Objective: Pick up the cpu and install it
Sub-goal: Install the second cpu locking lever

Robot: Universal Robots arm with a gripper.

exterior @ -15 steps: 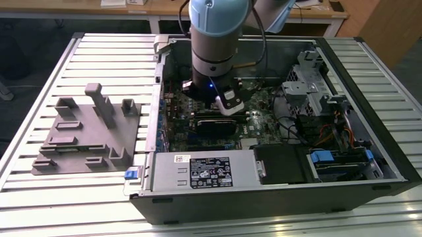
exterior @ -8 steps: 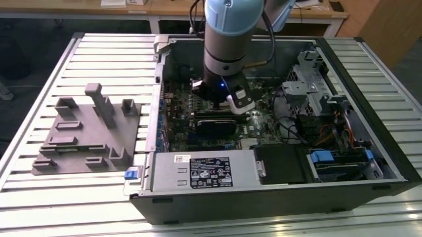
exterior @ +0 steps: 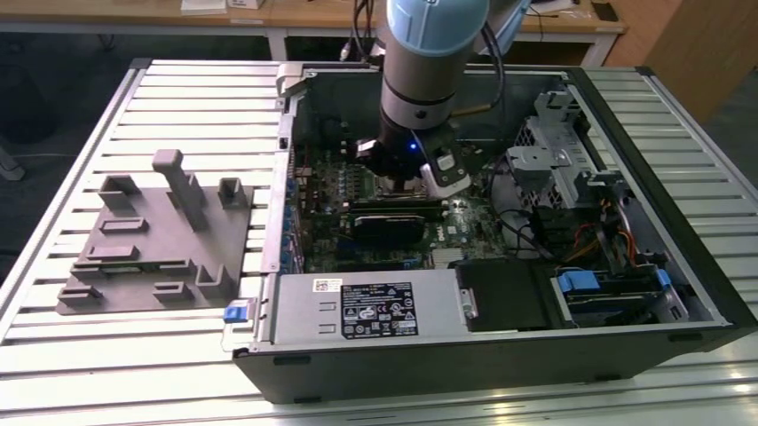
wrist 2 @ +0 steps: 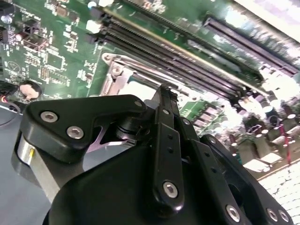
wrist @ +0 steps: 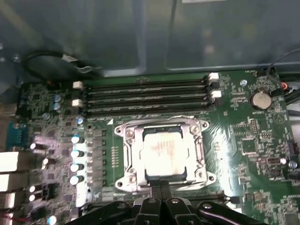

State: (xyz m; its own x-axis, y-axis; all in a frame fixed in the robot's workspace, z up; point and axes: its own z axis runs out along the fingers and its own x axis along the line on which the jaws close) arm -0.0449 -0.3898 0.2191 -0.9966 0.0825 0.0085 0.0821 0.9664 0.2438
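The flat silver-topped square cpu (wrist: pixel 165 154) lies seated in the motherboard's metal socket frame (wrist: pixel 123 156). My black gripper (wrist: pixel 161 188) hovers at that frame's edge, jaws pressed together, holding nothing. Four black memory slots (wrist: pixel 145 96) run just beyond the frame.

Ribbed metal worktable (exterior: pixel 142 355) ran across the scene. Behind it stood a light wooden desk (exterior: pixel 296 18) on white legs, papers on top. Brown panel (exterior: pixel 698 44) at exterior view's right, possibly a cabinet side. Dark floor (exterior: pixel 59 80), even lighting.
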